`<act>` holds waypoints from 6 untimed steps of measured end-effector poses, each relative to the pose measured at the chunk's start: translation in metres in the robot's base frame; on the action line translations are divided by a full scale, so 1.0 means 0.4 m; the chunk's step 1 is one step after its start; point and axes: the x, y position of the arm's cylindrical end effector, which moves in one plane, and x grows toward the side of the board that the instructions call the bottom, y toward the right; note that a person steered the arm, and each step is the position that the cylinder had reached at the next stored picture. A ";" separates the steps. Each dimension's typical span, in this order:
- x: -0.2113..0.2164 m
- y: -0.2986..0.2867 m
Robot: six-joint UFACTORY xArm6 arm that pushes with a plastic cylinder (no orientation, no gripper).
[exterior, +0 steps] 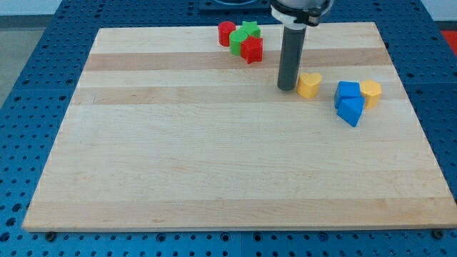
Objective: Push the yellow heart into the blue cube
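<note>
My tip [287,88] rests on the board [214,164] near the top edge, right of centre, and sits just beside the left flank of the yellow heart [308,85]; whether it is touching the heart or a hair apart I cannot tell. It is a plain rod with no jaws, so nothing opens or closes and it holds nothing. The blue cube [348,91] lies to the right of the heart, near the right edge, with a clear strip of board between them. A second blue block [351,111], wedge-like, sits against the cube's lower side, and a yellow block [370,91] sits at the cube's right. Near the top edge, left of my tip, a red cylinder [226,33], a green block [244,37] and a red star [251,49] stand bunched together, well away from the path. The step in hand looks like the closing push. My tip is already on the side of the heart facing away from the cube, so a straight run toward the right edge should work. The cube sits very slightly lower than the heart, so I would aim a touch toward the bottom edge. Pressing through the heart's middle matters, since an off-centre push on its rounded lobes would probably spin it and let it slide past the cube. Go slowly and stop at contact, so the neighbouring blocks are not scattered.
</note>
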 end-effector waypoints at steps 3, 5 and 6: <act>-0.001 0.116; 0.058 0.096; 0.063 0.117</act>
